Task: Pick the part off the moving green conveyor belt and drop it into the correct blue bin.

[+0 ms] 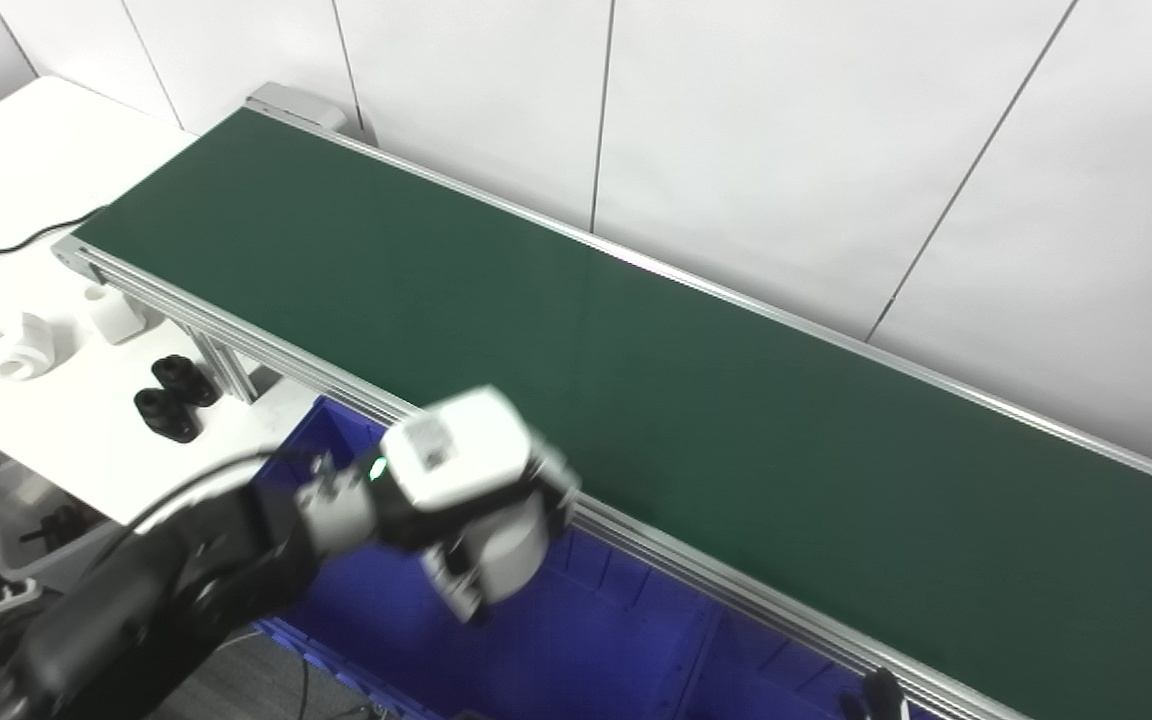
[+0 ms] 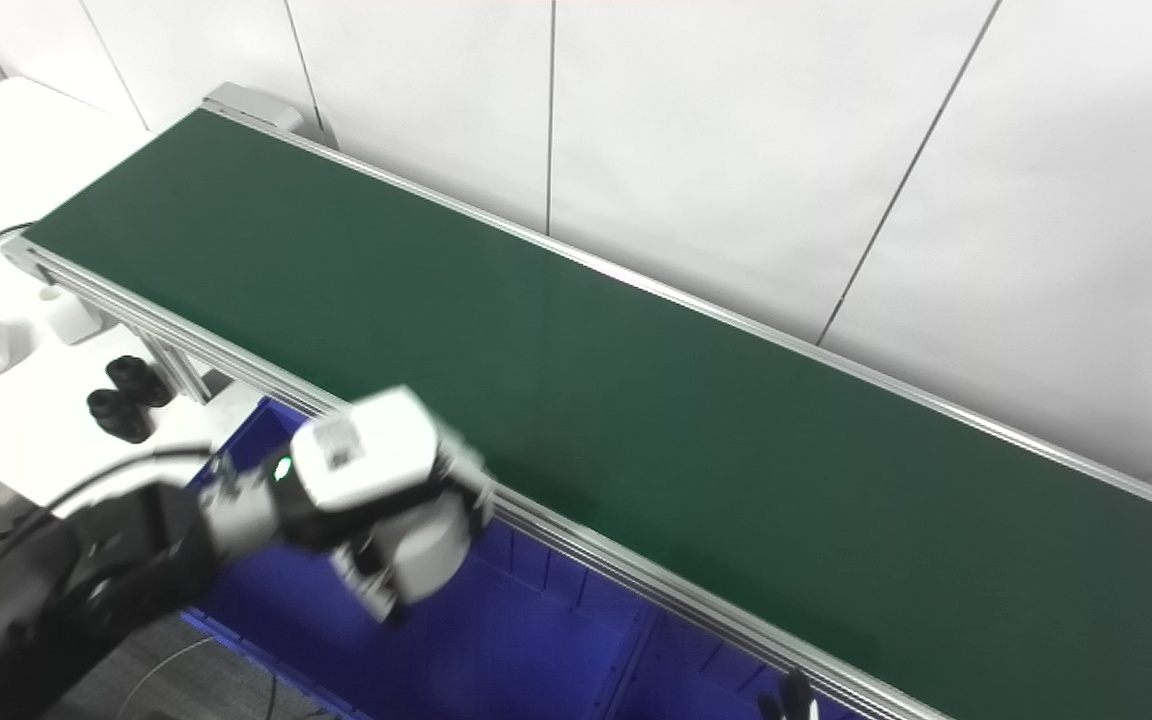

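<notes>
The belt [image 1: 636, 400] runs from the upper left of the frame to the lower right, its green surface bare. In the lower left the left hand [image 1: 471, 500] hangs over the blue bin [image 1: 576, 650], just below the belt's near rail [image 1: 696, 560]. The hand is blurred, but its fingers are wrapped around a pale round part [image 1: 508, 555] held under the palm, above the bin's open inside. The bin sits directly under the near rail and stretches along the bottom of the frame, with dividers showing inside it. At the bottom right edge a dark fingertip of the right hand [image 1: 881, 695] pokes into view beside the rail; too little of it shows to tell whether its fingers are spread or clenched. On the white table [image 1: 36, 160] at the left lie two white parts [image 1: 31, 345] and, closer to the belt's leg, two black parts [image 1: 174, 397], with a black cable [image 1: 6, 248] trailing toward the belt's end.
</notes>
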{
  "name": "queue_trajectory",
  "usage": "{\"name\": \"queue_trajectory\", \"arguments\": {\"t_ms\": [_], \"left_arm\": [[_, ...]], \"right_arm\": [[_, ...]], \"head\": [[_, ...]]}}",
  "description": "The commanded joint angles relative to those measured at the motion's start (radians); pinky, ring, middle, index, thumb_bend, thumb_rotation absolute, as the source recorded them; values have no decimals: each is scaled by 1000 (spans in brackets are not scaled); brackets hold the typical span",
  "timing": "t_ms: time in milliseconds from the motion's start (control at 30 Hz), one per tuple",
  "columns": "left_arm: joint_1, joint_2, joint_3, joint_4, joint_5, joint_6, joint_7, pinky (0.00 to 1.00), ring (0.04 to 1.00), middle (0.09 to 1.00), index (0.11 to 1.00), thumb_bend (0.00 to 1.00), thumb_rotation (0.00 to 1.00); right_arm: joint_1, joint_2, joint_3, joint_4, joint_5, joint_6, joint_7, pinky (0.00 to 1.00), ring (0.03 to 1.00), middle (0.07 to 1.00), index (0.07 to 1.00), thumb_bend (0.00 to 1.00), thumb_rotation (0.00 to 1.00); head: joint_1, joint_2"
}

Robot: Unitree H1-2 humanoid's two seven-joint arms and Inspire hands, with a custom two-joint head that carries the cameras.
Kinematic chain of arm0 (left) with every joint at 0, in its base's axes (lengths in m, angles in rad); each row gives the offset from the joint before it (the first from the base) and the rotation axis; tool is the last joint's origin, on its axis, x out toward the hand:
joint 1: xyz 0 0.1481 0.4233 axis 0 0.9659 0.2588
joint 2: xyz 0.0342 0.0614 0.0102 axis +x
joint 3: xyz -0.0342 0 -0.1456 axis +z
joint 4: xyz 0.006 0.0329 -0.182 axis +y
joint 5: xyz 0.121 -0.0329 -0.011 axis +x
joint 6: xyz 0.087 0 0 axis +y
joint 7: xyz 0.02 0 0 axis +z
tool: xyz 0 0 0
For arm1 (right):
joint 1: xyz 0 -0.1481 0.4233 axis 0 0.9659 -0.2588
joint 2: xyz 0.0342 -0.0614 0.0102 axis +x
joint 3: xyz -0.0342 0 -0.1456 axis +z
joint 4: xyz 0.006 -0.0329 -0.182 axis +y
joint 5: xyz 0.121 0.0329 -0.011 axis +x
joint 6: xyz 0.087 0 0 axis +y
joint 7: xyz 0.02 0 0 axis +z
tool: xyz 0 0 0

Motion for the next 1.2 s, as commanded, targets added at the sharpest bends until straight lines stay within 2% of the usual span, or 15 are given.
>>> {"name": "queue_trajectory", "arguments": {"t_ms": [0, 200, 400, 467, 533, 567, 600, 633, 700, 800, 900, 1033, 1167], "left_arm": [[-1, 0, 18, 14, 13, -31, 59, 374, 404, 504, 518, 500, 0], [10, -16, 0, 159, 98, -44, 121, 396, 399, 515, 524, 498, 0], [0, -42, 21, 194, 149, -7, 158, 414, 411, 503, 521, 500, 0], [9, -46, 26, 176, 172, 35, 127, 471, 506, 577, 586, 695, 0], [18, -49, 28, 157, 190, 66, 110, 586, 661, 711, 708, 918, 167], [25, -49, 28, 136, 199, 86, 88, 608, 688, 734, 729, 953, 200], [30, -49, 27, 122, 205, 100, 73, 695, 777, 810, 799, 977, 330], [37, -48, 27, 106, 209, 110, 62, 741, 823, 849, 835, 989, 396], [46, -42, 27, 81, 210, 115, 52, 836, 910, 925, 892, 999, 488], [59, -34, 31, 45, 190, 110, 45, 892, 940, 962, 935, 1000, 591], [71, -36, 43, 12, 144, 86, 68, 853, 909, 948, 922, 1000, 667], [104, -79, 56, -67, 35, 29, 136, 771, 863, 914, 893, 978, 796], [132, -141, 42, -170, -128, 14, 135, 758, 858, 917, 904, 981, 771]], "right_arm": [[16, 7, 11, -40, 10, -14, 17, 1000, 964, 983, 1000, 907, 1000], [18, 11, 18, -42, 4, -4, 24, 1000, 960, 981, 1000, 922, 1000], [21, 19, 29, -38, -1, -14, 22, 1000, 964, 984, 1000, 919, 1000], [23, 21, 31, -38, -1, -18, 20, 1000, 964, 984, 1000, 919, 1000], [24, 22, 30, -38, -2, -22, 19, 1000, 962, 981, 1000, 916, 1000], [26, 22, 30, -39, -2, -20, 19, 1000, 962, 981, 1000, 915, 1000], [27, 21, 30, -41, -2, -19, 19, 1000, 962, 980, 1000, 913, 1000], [28, 21, 30, -43, -1, -16, 20, 1000, 963, 980, 1000, 911, 1000], [29, 22, 30, -47, -1, -14, 21, 1000, 963, 981, 1000, 918, 1000], [32, 22, 31, -51, -2, -14, 21, 1000, 965, 982, 1000, 912, 1000], [33, 22, 29, -51, -8, -15, 19, 1000, 965, 978, 1000, 902, 1000], [33, 23, 23, -50, -19, -19, 12, 1000, 960, 976, 999, 901, 1000], [29, 27, 20, -50, -24, -13, 11, 1000, 956, 974, 998, 905, 1000]], "head": [[1, 1], [-10, 0], [-31, -3], [-34, 0], [-36, 1], [-34, 1], [-34, 1], [-36, 3], [-41, 4], [-58, 9], [-67, 14], [-75, 18], [-99, 32]]}}
